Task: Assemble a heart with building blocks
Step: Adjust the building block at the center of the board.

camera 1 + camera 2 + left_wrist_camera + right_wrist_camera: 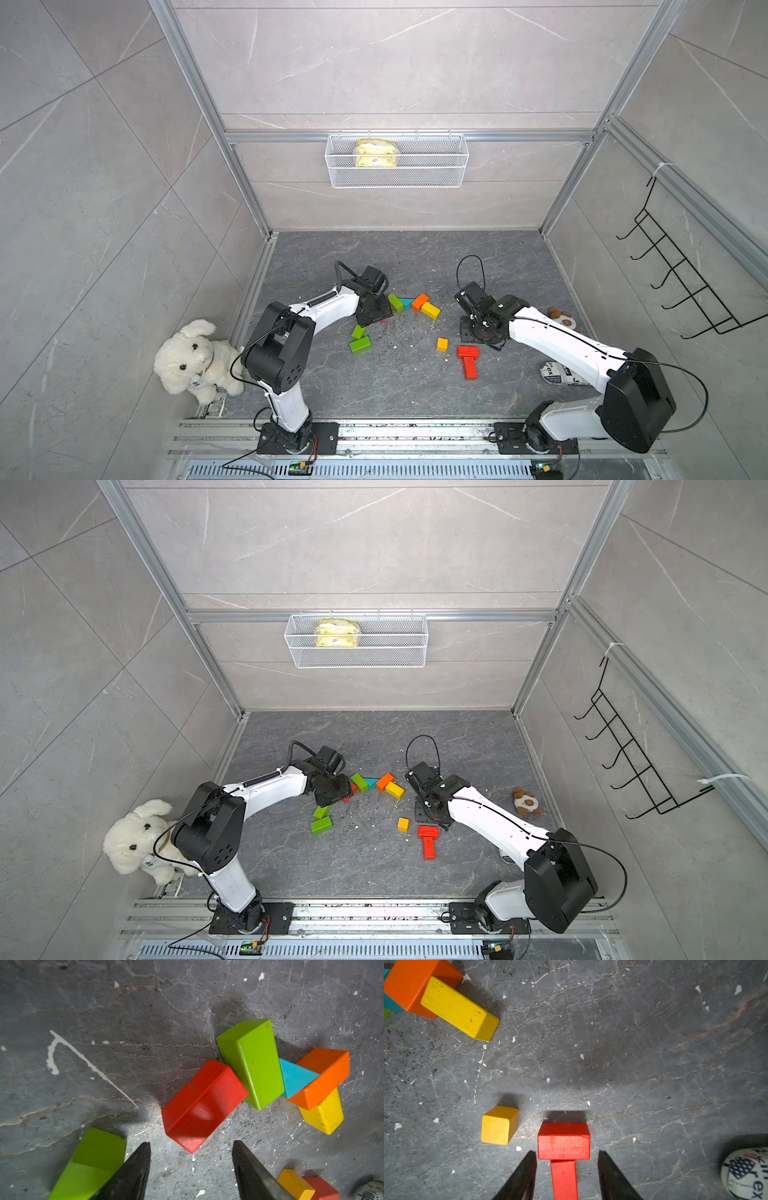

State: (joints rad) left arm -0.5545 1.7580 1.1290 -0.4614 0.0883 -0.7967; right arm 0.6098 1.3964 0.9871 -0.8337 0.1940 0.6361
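**Left gripper** (190,1147): fingers (135,1167) stand wide apart and hold nothing. The near corner of a red bar (203,1105) lies on the floor (104,1022) at the mouth of the gap.

**Right gripper** (566,1153): fingers (521,1178) are parted, one on either side of a long red bar (564,1180). Floor shows on both sides of it, so no grip is seen. That bar butts end-on against a cross red bar (563,1140), making a T. An orange-yellow cube (499,1125) sits just beside the T, not touching it.

**Building blocks** (415,305): all lie on the floor between the two arms.

**Heart** (360,782): only an arched chain is in place, toward the back wall.
- The red bar meets a green bar (253,1064).
- The green bar touches a teal triangle (295,1078).
- The triangle touches an orange bar (324,1078).
- The orange bar touches a yellow bar (324,1113).

The outline is open below. A pair of green bars (360,345) lies loose just beside the left gripper. The cube and the T lie well apart from the chain, on the right gripper's side.

**Surroundings:** a white plush dog (191,361) sits in the corner by the left arm. A small brown plush toy (525,802) lies beyond the right arm. A wire basket (397,178) hangs on the back wall.
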